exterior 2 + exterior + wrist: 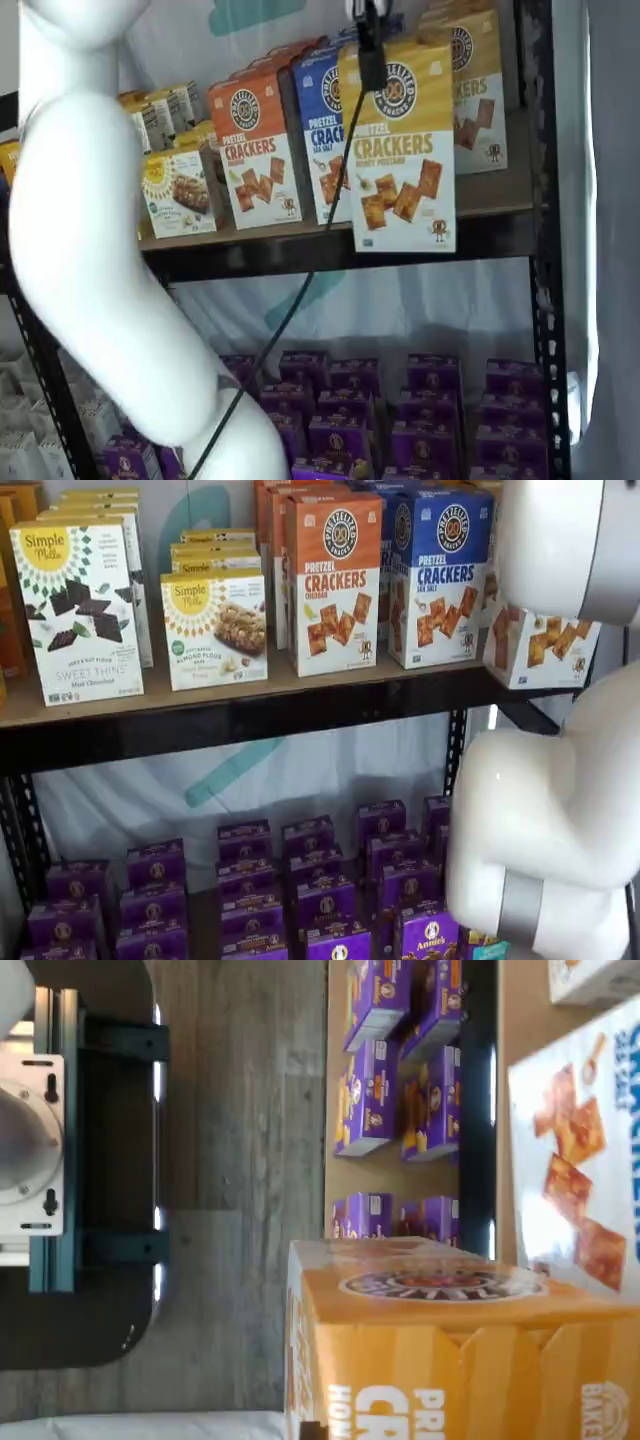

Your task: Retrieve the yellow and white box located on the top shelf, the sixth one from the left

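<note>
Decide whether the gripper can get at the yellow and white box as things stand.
Probably yes: one black finger of the gripper lies against the top of the yellow and white box, with nothing between them. Its grip is unclear.

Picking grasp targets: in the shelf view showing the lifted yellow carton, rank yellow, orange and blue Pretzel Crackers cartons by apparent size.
1. Yellow and white Pretzel Crackers carton, largest, though pulled nearest the camera.
2. Orange Pretzel Crackers carton.
3. Blue Pretzel Crackers carton, partly hidden, so its rank against orange is unsure.

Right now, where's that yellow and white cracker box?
In a shelf view the yellow and white box hangs from the hand in front of the top shelf, right of the blue carton.
</note>
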You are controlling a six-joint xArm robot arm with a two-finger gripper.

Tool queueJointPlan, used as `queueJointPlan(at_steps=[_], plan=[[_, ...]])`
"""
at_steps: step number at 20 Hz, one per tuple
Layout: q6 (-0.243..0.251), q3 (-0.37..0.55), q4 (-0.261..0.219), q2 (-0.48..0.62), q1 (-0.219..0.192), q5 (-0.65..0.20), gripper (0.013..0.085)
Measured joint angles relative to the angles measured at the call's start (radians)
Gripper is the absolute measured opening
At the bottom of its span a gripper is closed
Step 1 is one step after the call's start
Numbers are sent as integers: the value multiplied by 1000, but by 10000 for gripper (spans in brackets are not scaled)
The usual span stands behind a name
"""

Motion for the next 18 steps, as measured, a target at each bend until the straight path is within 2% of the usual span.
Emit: queueJointPlan(at_steps=[9, 14, 18], plan=[[91, 111, -29, -120, 102, 25, 610], [133, 143, -31, -166, 142, 42, 610], [148, 153, -29, -186, 154, 54, 610]])
